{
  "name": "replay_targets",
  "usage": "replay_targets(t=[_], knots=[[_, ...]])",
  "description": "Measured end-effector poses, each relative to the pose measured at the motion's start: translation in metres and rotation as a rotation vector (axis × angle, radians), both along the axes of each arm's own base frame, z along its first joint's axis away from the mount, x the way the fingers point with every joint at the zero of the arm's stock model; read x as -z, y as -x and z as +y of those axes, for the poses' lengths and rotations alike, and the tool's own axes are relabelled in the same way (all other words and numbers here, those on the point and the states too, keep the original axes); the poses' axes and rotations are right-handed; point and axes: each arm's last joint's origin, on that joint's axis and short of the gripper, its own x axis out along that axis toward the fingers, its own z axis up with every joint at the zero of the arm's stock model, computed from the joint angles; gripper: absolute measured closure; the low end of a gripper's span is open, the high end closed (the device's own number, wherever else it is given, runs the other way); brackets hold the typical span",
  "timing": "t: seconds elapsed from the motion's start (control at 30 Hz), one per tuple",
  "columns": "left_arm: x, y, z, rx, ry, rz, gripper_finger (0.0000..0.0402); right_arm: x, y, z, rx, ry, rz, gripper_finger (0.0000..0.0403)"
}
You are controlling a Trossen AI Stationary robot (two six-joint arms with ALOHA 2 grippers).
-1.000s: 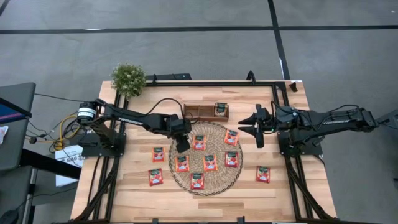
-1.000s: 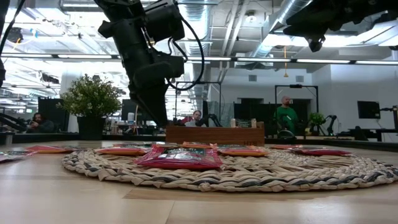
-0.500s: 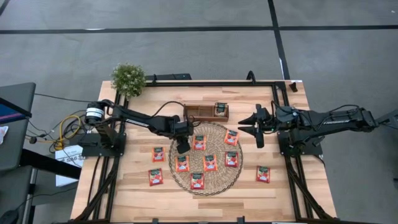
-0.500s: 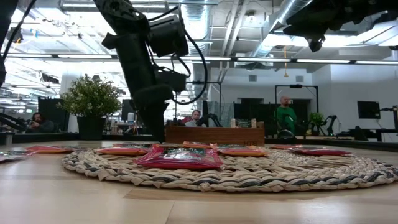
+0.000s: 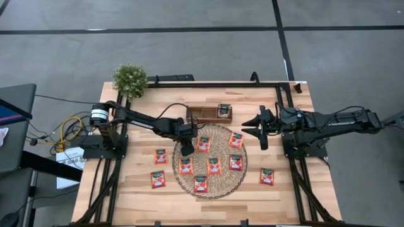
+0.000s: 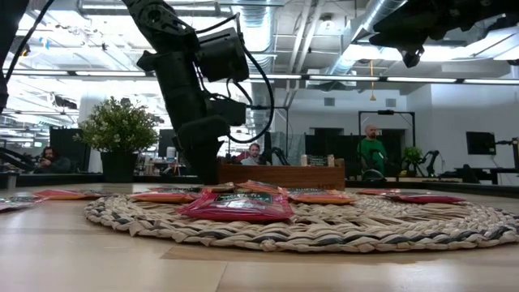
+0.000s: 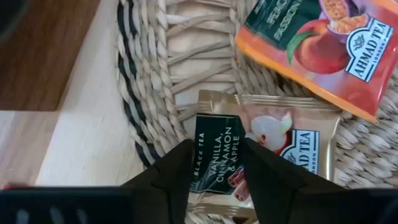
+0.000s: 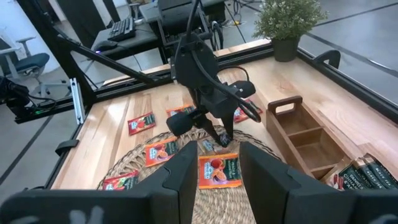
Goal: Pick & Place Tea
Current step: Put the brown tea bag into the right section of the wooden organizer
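Several red-orange tea sachets [image 5: 213,164] lie flat on the round straw mat [image 5: 222,181]; four more [image 5: 158,179] lie on the bare table. A pale beige sachet [image 7: 273,134] lies at the mat's far left rim. My left gripper [image 7: 217,169] points down on it, open; in the high view the gripper [image 5: 185,150] hides it. The wooden tray [image 5: 201,113] behind the mat holds sachets [image 5: 223,110] in its right compartment. My right gripper [image 5: 246,128] hangs open above the table's right side. My left gripper comes from above, slanting down, with both fingertips on the beige sachet. One fingertip [image 7: 177,171] stands at the edge by its dark green band [image 7: 214,146], the other [image 7: 264,171] on its printed face. The band shows between them. The sachet lies on the mat.
A potted plant [image 5: 130,79] stands at the far left corner. A black frame [image 5: 284,88] runs along the table's edges. An orange sachet [image 7: 311,43] lies close beyond the beige one. People sit and stand in the room behind the table [image 6: 371,150].
My left gripper has come down onto the mat's far left part and tipped a little steeper. In the low view a sachet's edge beside its fingers now stands raised off the mat.
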Motion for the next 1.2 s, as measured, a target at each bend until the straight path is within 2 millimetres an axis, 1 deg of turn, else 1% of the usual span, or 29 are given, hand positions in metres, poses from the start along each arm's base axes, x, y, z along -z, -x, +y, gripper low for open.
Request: replay_targets(t=[0.3,0.43,0.57,0.67,0.83,0.93,1.2], knots=[[-0.007,0.002,0.0,-0.007,-0.011,-0.014,0.0364,0.0,0.0,0.0,0.0,0.0,0.001,0.0292],[-0.007,0.003,0.0,-0.008,-0.011,-0.014,0.0394,0.0,0.0,0.0,0.001,0.0,0.001,0.0292],[-0.007,0.002,0.0,-0.023,-0.009,-0.016,0.0399,0.0,0.0,0.0,0.001,0.0,0.001,0.0292],[-0.013,-0.001,0.001,-0.025,-0.014,-0.014,0.04,0.0,0.0,0.0,0.001,0.0,0.001,0.0292],[-0.035,-0.011,0.002,-0.014,-0.059,0.0,0.04,0.0,0.0,0.0,0.001,0.0,0.001,0.0292],[-0.053,-0.017,0.003,0.011,-0.074,0.018,0.0401,0.0,0.0,0.0,0.0,0.0,0.001,0.0292],[-0.109,-0.03,0.003,0.06,-0.183,0.036,0.0401,0.001,0.0,0.0,0.003,-0.006,0.005,0.0292]])
